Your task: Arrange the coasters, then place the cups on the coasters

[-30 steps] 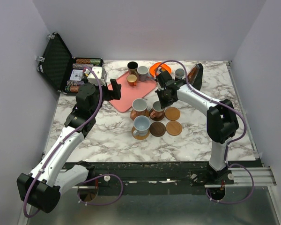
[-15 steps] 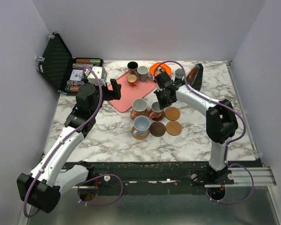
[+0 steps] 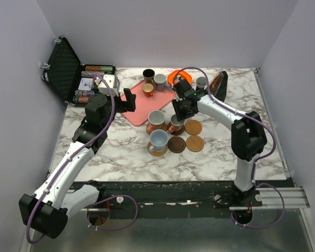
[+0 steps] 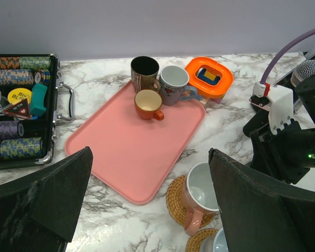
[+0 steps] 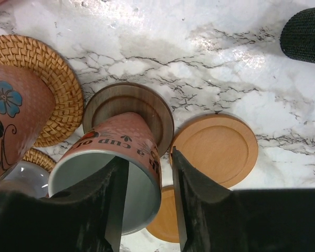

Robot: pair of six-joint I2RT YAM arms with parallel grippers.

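The right gripper [image 5: 147,157] points down at a slant over a pinkish-brown cup [image 5: 121,142]. Its jaws are parted. One finger [image 5: 115,199] hangs inside the cup's mouth and the other [image 5: 186,199] outside the wall, so they straddle the rim. A sliver of space shows on each side of the wall, so the cup is let go rather than pinched.

The cup stands upright, its long axis vertical and its mouth facing up at the wrist camera. Its handle cannot be made out. It sits on a dark wooden coaster [image 5: 142,100], a little off centre. That coaster lies on the marble table [image 5: 199,47].

Just to one side lies a bare tan coaster [image 5: 215,149], and the edge of another tan coaster [image 5: 163,220] shows past the fingers. On the other side, a flowered pink cup [image 5: 10,110] stands on a woven coaster [image 5: 37,68].

In the top view a pale blue cup [image 3: 158,139] stands on its own coaster, nearer the arm bases.

The left gripper [image 4: 151,157] hovers over the near end of a pink tray [image 4: 121,152], jaws spread wide and holding nothing. At the tray's far end stand a dark cup [image 4: 144,71], a grey cup [image 4: 173,84] and a small orange cup [image 4: 147,104], all upright.
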